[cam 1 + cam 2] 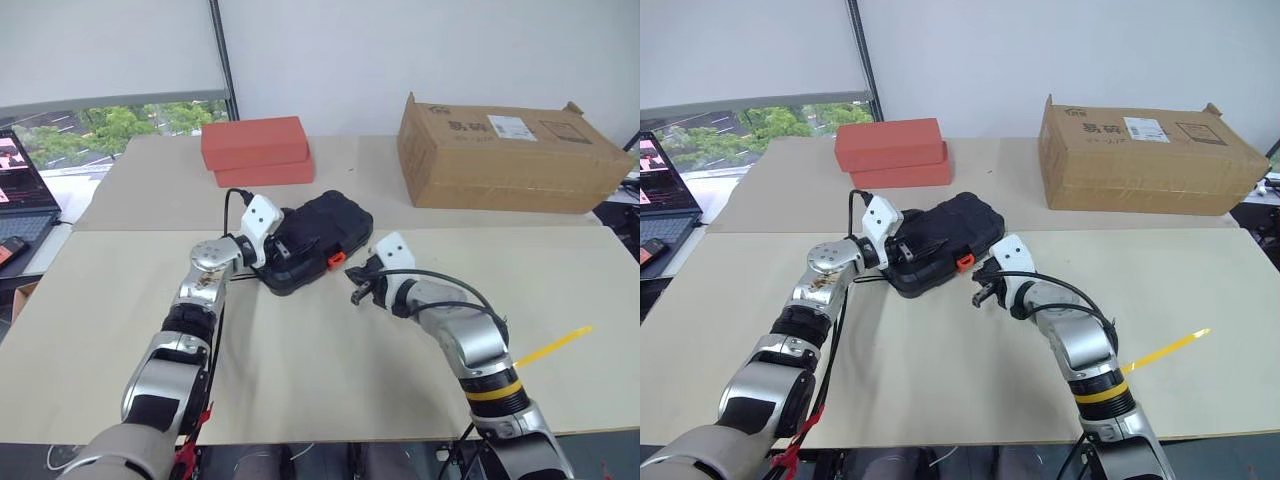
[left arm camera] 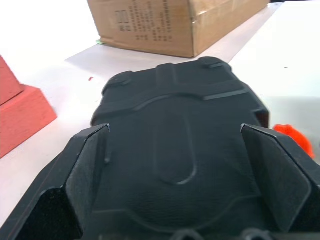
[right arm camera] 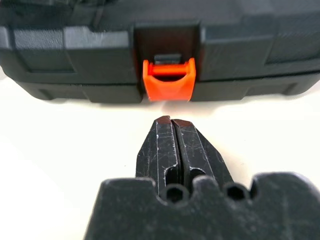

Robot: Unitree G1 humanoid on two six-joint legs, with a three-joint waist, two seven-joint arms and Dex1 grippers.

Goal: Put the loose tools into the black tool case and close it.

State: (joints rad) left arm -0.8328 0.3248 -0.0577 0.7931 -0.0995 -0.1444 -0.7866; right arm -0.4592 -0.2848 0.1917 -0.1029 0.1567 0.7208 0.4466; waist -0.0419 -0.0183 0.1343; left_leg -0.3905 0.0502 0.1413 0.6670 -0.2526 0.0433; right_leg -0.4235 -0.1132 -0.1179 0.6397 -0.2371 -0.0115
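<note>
The black tool case (image 1: 325, 235) lies closed on the table, its small orange latch (image 3: 168, 80) facing my right arm. My left gripper (image 1: 283, 250) is at the case's left end, open. In the left wrist view its two fingers (image 2: 90, 165) spread wide over the ribbed lid (image 2: 175, 100). My right gripper (image 1: 357, 292) is shut on nothing. It hovers just above the table with its tip a short gap in front of the latch, as the right wrist view shows. The loose tools are out of view.
Two stacked red-orange blocks (image 1: 255, 150) sit behind the case to the left. A cardboard box (image 1: 510, 155) stands at the back right. A thin yellow strip (image 1: 555, 345) lies near the table's right edge. A laptop (image 1: 20, 190) is off to the far left.
</note>
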